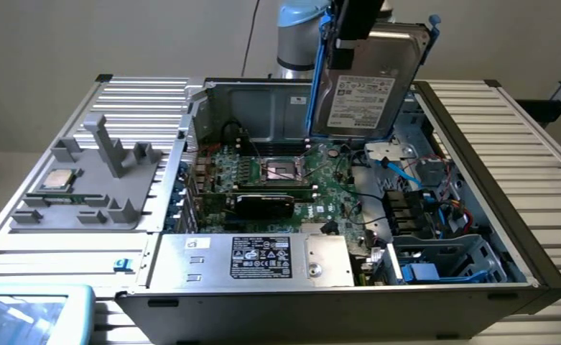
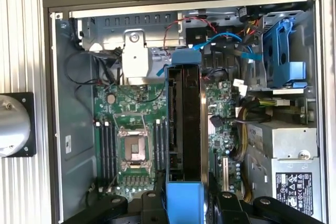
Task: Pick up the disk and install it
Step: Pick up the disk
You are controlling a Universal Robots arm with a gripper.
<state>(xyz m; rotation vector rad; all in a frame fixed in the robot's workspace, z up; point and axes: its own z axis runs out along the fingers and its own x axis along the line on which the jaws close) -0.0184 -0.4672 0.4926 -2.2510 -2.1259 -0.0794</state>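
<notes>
The gripper (image 2: 185,207) is about half closed, its black fingers (image 2: 223,205) clamped on either side of the disk (image 1: 365,93), which it holds off the surface. The disk hangs upright on one short end, with its white label facing the exterior camera and its blue carrier (image 1: 314,86) running down the edges. Exactly where the pads meet the carrier is hard to make out. The disk is above the open computer case (image 1: 472,151), over the far part of the motherboard (image 1: 333,188), just toward the exterior view's right of the CPU socket (image 1: 285,170). Nearer the camera lie the silver power supply (image 1: 251,259) and a drive cage (image 1: 452,259) with blue parts. Outside the case, on the slatted table (image 1: 524,129), a grey fixture (image 1: 98,194) carries a small CPU chip (image 1: 58,180).
</notes>
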